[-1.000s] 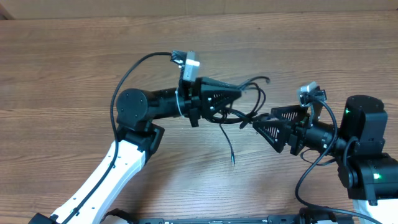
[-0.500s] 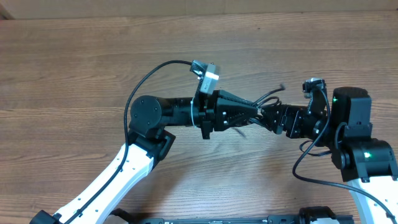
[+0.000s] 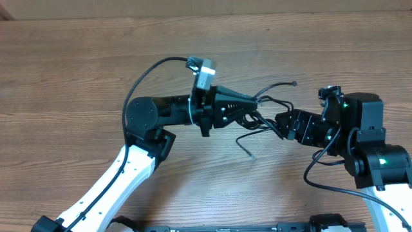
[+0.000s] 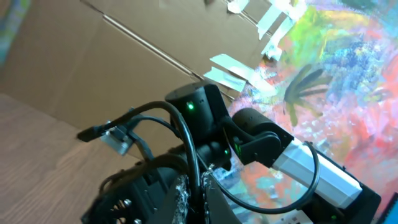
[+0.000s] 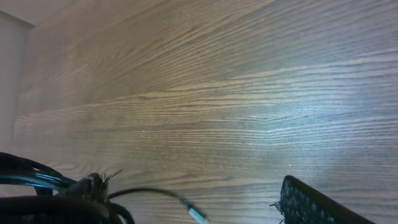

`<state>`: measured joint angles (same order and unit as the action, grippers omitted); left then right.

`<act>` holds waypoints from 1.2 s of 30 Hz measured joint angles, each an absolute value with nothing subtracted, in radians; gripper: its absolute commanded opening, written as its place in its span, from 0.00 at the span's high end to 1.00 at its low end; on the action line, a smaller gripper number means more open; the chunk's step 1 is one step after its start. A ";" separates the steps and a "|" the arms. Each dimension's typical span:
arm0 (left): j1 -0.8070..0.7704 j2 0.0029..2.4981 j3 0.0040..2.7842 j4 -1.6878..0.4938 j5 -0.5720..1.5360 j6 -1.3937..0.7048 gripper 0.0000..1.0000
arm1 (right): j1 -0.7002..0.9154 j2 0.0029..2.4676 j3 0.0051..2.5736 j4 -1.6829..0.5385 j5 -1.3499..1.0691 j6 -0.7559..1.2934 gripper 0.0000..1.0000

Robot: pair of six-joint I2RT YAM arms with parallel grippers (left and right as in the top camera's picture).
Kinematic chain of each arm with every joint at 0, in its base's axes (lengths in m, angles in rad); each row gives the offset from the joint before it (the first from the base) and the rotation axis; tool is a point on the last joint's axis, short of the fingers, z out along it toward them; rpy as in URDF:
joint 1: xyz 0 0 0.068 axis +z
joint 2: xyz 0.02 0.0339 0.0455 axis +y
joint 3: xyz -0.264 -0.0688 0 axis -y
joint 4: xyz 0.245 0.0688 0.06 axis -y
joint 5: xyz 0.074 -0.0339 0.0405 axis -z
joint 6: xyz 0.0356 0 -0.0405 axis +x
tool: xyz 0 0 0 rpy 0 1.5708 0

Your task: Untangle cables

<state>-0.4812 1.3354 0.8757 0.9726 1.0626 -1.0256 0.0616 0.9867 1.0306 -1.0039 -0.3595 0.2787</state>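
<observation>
Where the two grippers meet tip to tip, room is tightest. The left gripper [image 3: 252, 105] is clenched on the cables [image 3: 270, 102], and the right gripper [image 3: 282, 122] sits just beyond its tip, jaws spread wide and grasping nothing. The cables fan out from the left gripper's tip as a loose tangle. One strand arcs off to the far side of the right gripper and ends in a plug [image 3: 295, 84]. Another trails off to the near side of the left gripper's tip, down to a pale loose end [image 3: 248, 153].

In the right wrist view a single thin strand [image 5: 155, 193] crosses between the right gripper's jaws. It ends in a small light connector [image 5: 196, 215], apart from the two fingers [image 5: 311, 202] that show.

Bare table [image 3: 77, 64] lies open all round the pair, widest behind the left gripper's wrist and on the far side of both. The table's far edge runs well beyond the grippers, where a brown cardboard panel [image 3: 193, 6] begins. Ahead of the right gripper the boards reach a side edge against a pale strip [image 5: 9, 74].

The surface is brown wood with long straight grain and a soft glare. The left wrist view looks up past the right arm [image 4: 298, 162] to cardboard, a brightly painted backdrop [image 4: 348, 74] and white tape strips [image 4: 273, 22].
</observation>
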 measured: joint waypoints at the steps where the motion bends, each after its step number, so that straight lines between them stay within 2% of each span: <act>1: -0.471 1.338 0.875 0.989 1.064 -1.037 0.96 | 0.062 0.987 1.033 -1.010 -0.360 0.281 0.10; 7: -0.415 1.343 0.871 1.090 1.081 -1.099 0.96 | 0.066 0.985 1.040 -1.057 -0.365 0.301 0.09; 19: -0.384 1.334 0.871 1.117 1.066 -1.109 0.96 | 0.057 0.998 1.031 -1.092 -0.366 0.314 0.07; 30: -0.379 1.328 0.871 1.108 1.067 -1.113 0.96 | 0.053 1.005 1.024 -0.912 -0.587 0.313 0.07; 36: -0.318 1.328 0.871 1.096 1.079 -1.186 0.96 | 0.053 1.005 1.024 -0.805 -0.616 0.314 0.08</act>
<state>-0.3176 1.3277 0.8711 1.0962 1.0794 -1.1858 0.0528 1.0050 1.0245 -0.8051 -0.6159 0.3138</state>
